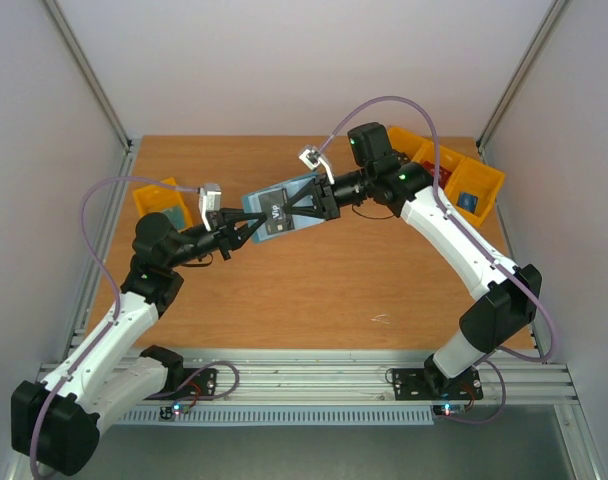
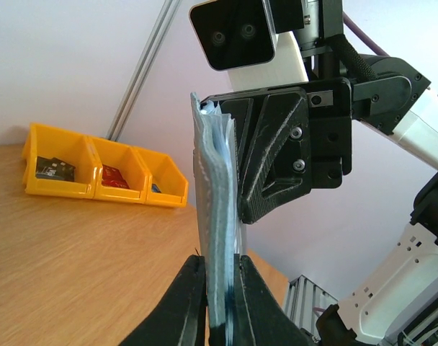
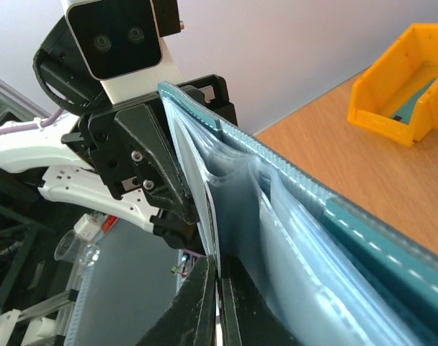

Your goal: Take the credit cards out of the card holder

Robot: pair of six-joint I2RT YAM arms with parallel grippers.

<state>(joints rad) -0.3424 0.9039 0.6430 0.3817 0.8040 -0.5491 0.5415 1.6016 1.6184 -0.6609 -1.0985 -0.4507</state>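
The teal-blue card holder point(image 1: 284, 196) hangs open above the table between both grippers. A dark credit card point(image 1: 276, 215) with pale lettering lies in its face. My left gripper point(image 1: 246, 228) is shut on the holder's left edge; its fingers point(image 2: 190, 295) squeeze the blue layers point(image 2: 212, 180). My right gripper point(image 1: 300, 206) comes from the opposite side. In the right wrist view its jaws point(image 3: 220, 303) are shut on a thin pale edge, seemingly a card's, by the holder's pale lining point(image 3: 276, 238).
A row of yellow bins point(image 1: 454, 178) stands at the back right holding small dark and red items. A single yellow bin point(image 1: 164, 200) sits at the left, behind the left arm. White walls enclose the wooden table point(image 1: 314, 300).
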